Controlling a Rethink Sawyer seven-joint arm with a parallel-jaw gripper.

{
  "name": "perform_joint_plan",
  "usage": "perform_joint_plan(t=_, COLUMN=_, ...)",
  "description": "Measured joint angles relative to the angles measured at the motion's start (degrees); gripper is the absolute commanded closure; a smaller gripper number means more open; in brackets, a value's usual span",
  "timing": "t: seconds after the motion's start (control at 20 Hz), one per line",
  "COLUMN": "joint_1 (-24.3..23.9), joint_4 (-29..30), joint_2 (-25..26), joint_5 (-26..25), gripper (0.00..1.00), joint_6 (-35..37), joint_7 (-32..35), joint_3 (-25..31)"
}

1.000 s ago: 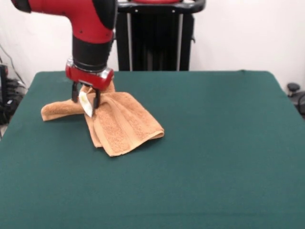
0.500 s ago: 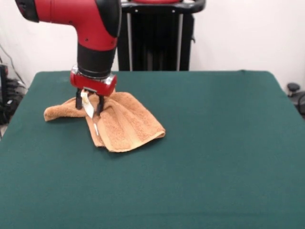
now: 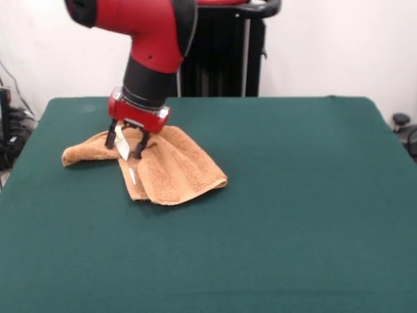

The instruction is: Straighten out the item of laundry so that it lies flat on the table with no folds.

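The item of laundry [image 3: 171, 171], an orange-tan terry towel, lies rumpled and folded over itself on the left part of the green table [image 3: 293, 195]. One narrow end trails off to the left and a thicker doubled flap spreads toward the front right. My gripper [image 3: 125, 147] comes down tilted onto the towel's raised back edge. Its two black fingers [image 3: 139, 150] are spread open over a bunched ridge of cloth, with a small white tag [image 3: 121, 147] showing between them. A second white scrap [image 3: 132, 176] peeks out lower on the fold.
The black pedestal [image 3: 215, 52] stands behind the table's far edge. Dark cables and gear [image 3: 10, 130] sit off the left side, and a dark object [image 3: 405, 130] off the right side.
The arm has swung right and tilted. The gripper shifted right along the back edge, and it sits a little lower; the towel has barely moved.
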Motion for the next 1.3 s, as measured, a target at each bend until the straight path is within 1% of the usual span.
perform_joint_plan(t=0.05, joint_1=2.56, joint_4=-0.42, joint_2=1.07, joint_5=0.32, gripper=0.0, joint_6=-0.75, joint_7=1.35, joint_3=-2.41)
perform_joint_plan(t=0.2, joint_1=4.85, joint_4=-0.66, joint_2=2.12, joint_5=1.04, gripper=0.0, joint_6=-1.13, joint_7=2.59, joint_3=-4.58)
perform_joint_plan(t=0.25, joint_1=6.05, joint_4=-0.66, joint_2=2.81, joint_5=2.18, gripper=0.0, joint_6=-1.11, joint_7=3.26, joint_3=-5.79)
perform_joint_plan(t=0.5, joint_1=3.99, joint_4=-0.44, joint_2=2.73, joint_5=5.27, gripper=0.0, joint_6=-1.11, joint_7=3.27, joint_3=-5.27)
perform_joint_plan(t=0.7, joint_1=-2.82, joint_4=1.12, joint_2=0.98, joint_5=9.28, gripper=0.0, joint_6=-0.52, joint_7=3.26, joint_3=-1.05)
perform_joint_plan(t=0.75, joint_1=-7.37, joint_4=2.54, joint_2=-0.52, joint_5=11.05, gripper=0.0, joint_6=0.54, joint_7=3.25, joint_3=2.44)
perform_joint_plan(t=0.8, joint_1=-10.14, joint_4=3.3, joint_2=-1.27, joint_5=11.84, gripper=0.0, joint_6=1.24, joint_7=3.2, joint_3=4.63)
perform_joint_plan(t=0.85, joint_1=-12.37, joint_4=3.84, joint_2=-1.79, joint_5=12.35, gripper=0.0, joint_6=1.9, joint_7=3.06, joint_3=6.42)
perform_joint_plan(t=0.9, joint_1=-13.49, joint_4=4.08, joint_2=-2.03, joint_5=12.57, gripper=0.0, joint_6=2.24, joint_7=2.96, joint_3=7.33)
perform_joint_plan(t=0.95, joint_1=-16.21, joint_4=4.66, joint_2=-2.58, joint_5=13.12, gripper=0.0, joint_6=3.11, joint_7=2.64, joint_3=9.59)
perform_joint_plan(t=1.0, joint_1=-20.92, joint_4=5.46, joint_2=-3.21, joint_5=13.78, gripper=0.0, joint_6=4.76, joint_7=1.74, joint_3=13.61)
perform_joint_plan(t=1.15, joint_1=-25.96, joint_4=6.12, joint_2=-3.53, joint_5=14.61, gripper=0.0, joint_6=7.02, joint_7=-0.1, joint_3=18.06)
perform_joint_plan(t=1.2, joint_1=-29.34, joint_4=6.49, joint_2=-3.53, joint_5=15.3, gripper=0.0, joint_6=8.91, joint_7=-1.73, joint_3=21.1)
perform_joint_plan(t=1.25, joint_1=-30.7, joint_4=6.61, joint_2=-3.49, joint_5=15.61, gripper=0.0, joint_6=9.75, joint_7=-2.5, joint_3=22.32)
perform_joint_plan(t=1.3, joint_1=-34.58, joint_4=6.83, joint_2=-3.18, joint_5=16.26, gripper=0.0, joint_6=12.4, joint_7=-5.23, joint_3=25.91)
